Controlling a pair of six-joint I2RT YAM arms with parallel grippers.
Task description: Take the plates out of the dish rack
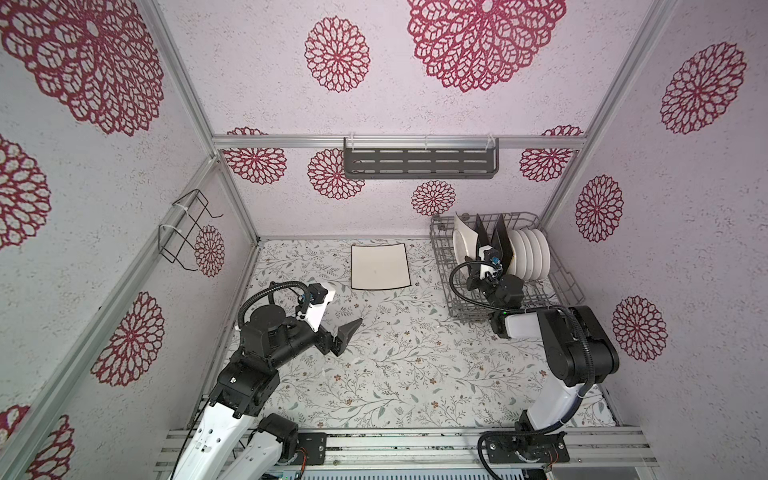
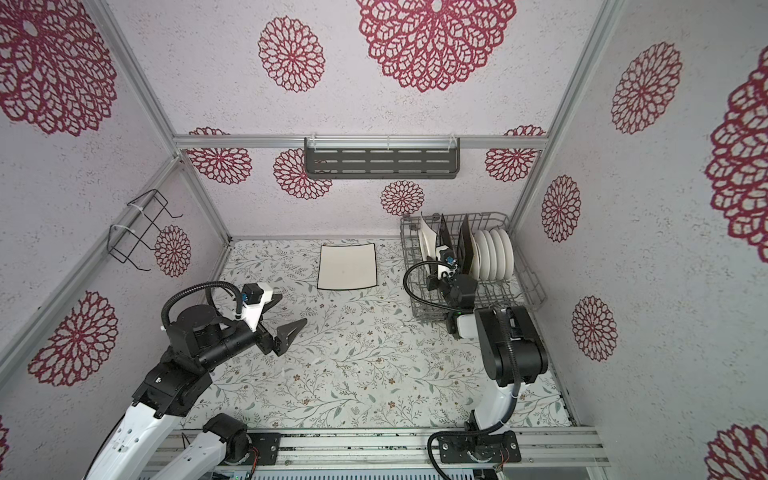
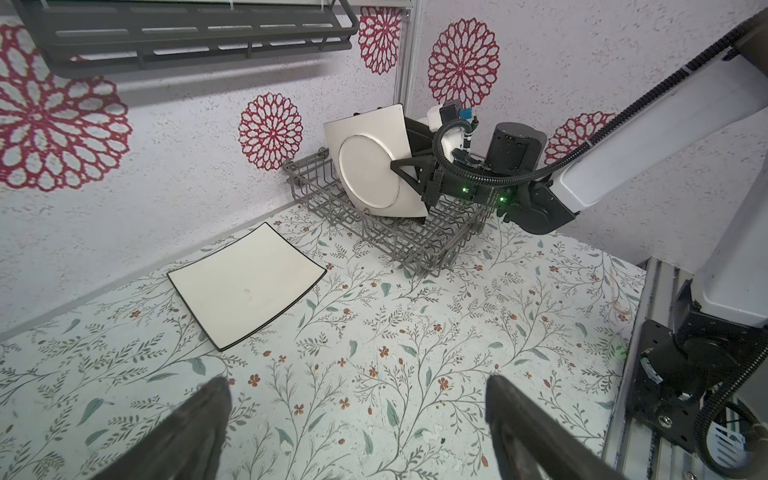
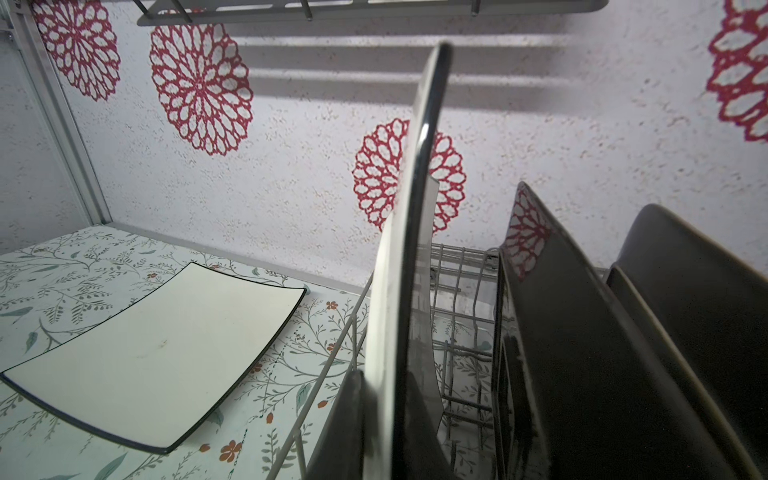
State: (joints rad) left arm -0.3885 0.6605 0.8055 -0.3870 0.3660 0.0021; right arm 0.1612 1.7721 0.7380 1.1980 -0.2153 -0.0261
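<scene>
Slotted shelf (image 1: 419, 163), wire holder (image 1: 185, 232), floral tabletop (image 1: 415, 365)

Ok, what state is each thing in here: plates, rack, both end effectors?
rack, holds plates.
flat cream plate, lying outside the rack, unloaded.
upright cream plate, in the rack, gripped.
black plates, standing in the rack.
round white plates, standing in the rack.
left end effector, open, empty.
right end effector, shut on the upright cream plate.

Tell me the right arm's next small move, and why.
Probably lift straight up. The right gripper is shut on the cream plate, which stands on edge in the dish rack, close beside a black plate. A vertical pull should clear the rack before swinging toward the other cream plate, which lies flat on the table.
</scene>
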